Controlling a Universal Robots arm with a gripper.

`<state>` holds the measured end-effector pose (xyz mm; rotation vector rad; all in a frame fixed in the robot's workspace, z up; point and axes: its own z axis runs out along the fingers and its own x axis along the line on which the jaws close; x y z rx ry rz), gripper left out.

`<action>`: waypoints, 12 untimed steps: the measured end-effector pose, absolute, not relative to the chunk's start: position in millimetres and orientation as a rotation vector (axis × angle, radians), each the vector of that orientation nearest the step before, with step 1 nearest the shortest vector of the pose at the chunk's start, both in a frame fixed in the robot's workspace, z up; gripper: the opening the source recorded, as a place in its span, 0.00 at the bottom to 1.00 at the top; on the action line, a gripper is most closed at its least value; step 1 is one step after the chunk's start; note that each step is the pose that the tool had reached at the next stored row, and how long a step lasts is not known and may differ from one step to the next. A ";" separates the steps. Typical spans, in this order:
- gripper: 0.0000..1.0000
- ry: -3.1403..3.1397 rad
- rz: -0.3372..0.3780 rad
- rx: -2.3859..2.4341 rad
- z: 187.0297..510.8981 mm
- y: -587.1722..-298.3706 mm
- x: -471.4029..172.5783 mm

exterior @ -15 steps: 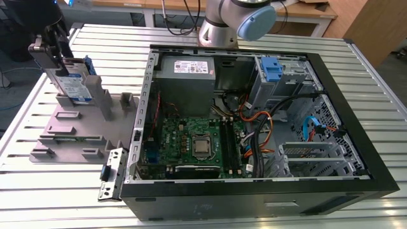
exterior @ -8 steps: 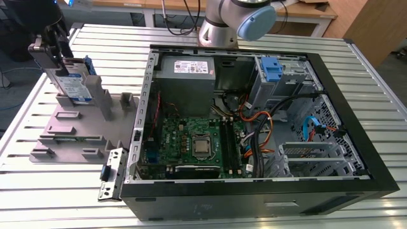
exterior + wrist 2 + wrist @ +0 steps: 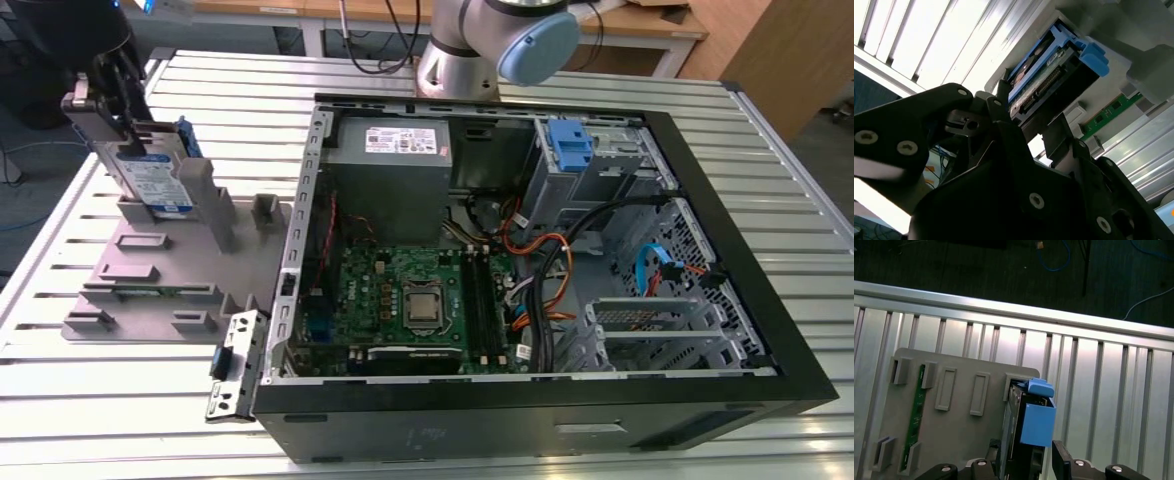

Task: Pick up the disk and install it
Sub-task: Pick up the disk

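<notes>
**A:** Picking out the gripper (image 3: 120,135) at the exterior view's left, right above a grey holder plate (image 3: 147,270) on the slatted metal table (image 3: 134,400). Got the disk (image 3: 154,180) there too?

**B:** Got it. Standing on edge at the holder plate, white-and-blue label showing, top end up between the fingers (image 3: 996,107). Looks flanked on both flat sides in the second wrist view, with the fingers not yet closed on it.

**A:** Same in the first wrist view: looking straight down the blue side rail, with a finger to either side. Not lifted clear of its slot yet, still seated in it.

**B:** Agreed. Spotting a green circuit strip (image 3: 916,410) lying in another slot of the plate, well apart from the disk.

**A:** And over at the exterior view's right, well apart from all that: an open computer case (image 3: 534,395), lying on its side with the motherboard (image 3: 400,290) facing up.

**B:** Noting a grey power-supply box (image 3: 387,150) at the far end of the case. Also an upright blue latch piece (image 3: 569,145) further along that same end, toward the exterior view's right.
</notes>
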<state>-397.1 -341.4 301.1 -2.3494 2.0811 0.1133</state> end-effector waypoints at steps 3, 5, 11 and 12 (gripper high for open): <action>0.52 2.081 0.113 -2.349 301.1 -341.4 -397.1; 0.52 2.081 0.113 -2.349 301.1 -341.4 -397.1; 0.52 2.082 0.113 -2.349 301.3 -341.4 -397.1; 0.52 2.082 0.113 -2.349 301.3 -341.4 -397.1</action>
